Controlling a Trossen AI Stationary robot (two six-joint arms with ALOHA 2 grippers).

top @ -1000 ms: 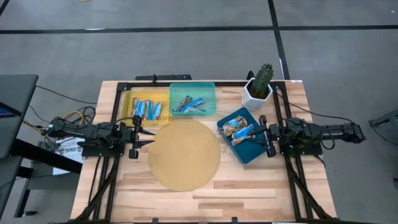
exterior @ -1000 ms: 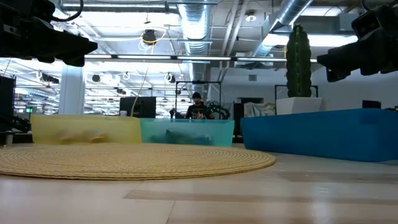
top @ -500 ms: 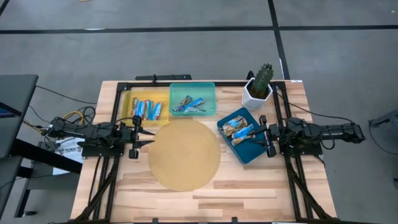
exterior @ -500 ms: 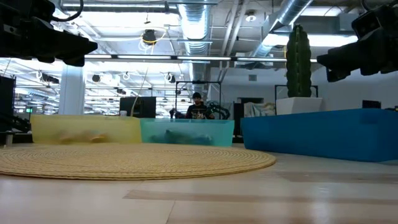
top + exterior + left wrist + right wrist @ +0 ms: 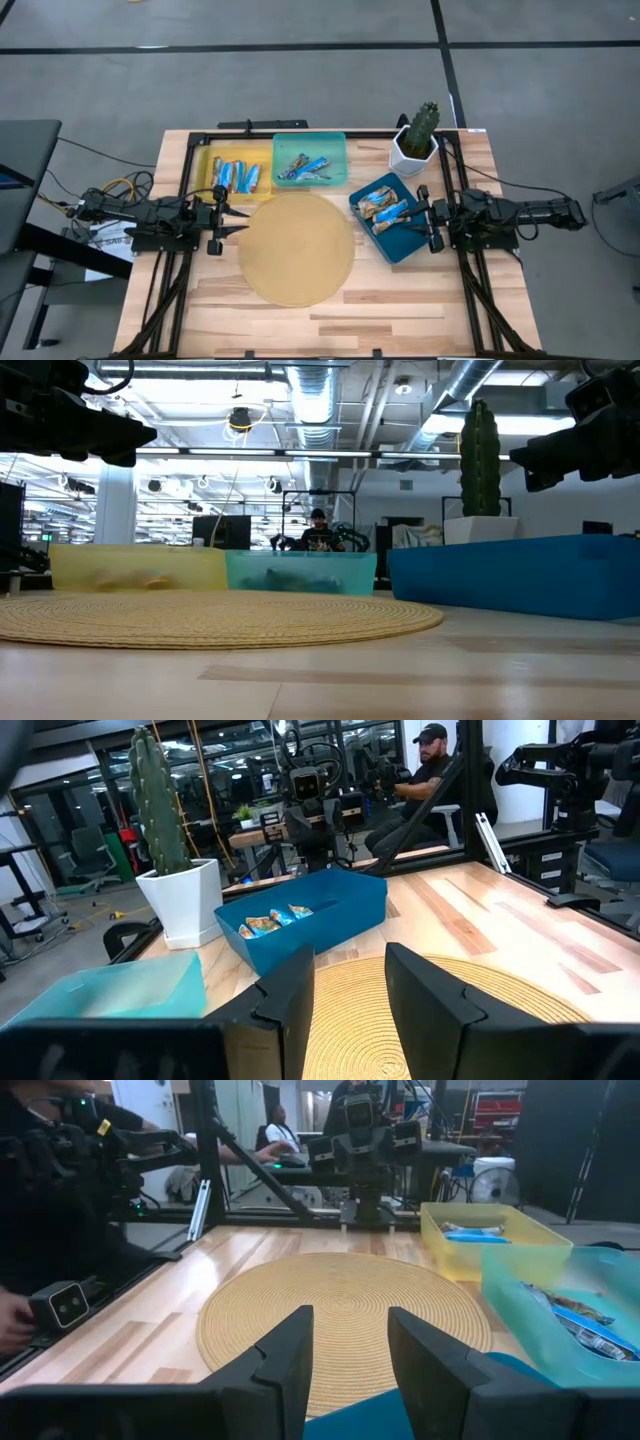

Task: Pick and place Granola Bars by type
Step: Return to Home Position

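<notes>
Granola bars lie sorted in three trays: several in the yellow tray [image 5: 236, 172], several in the teal tray [image 5: 310, 160], several in the dark blue tray [image 5: 392, 220]. A round woven mat [image 5: 296, 248] lies bare in the table's middle. My left gripper [image 5: 232, 217] waits level at the mat's left edge, open, nothing between its fingers [image 5: 290, 1005]. My right gripper [image 5: 418, 215] waits level at the table's right, over the blue tray's right side, open and empty too, its fingers [image 5: 290, 1350] apart.
A potted cactus [image 5: 418, 135] in a white pot stands at the far right corner, behind the blue tray. A black frame rims the table. People sit at desks beyond the table [image 5: 316, 532].
</notes>
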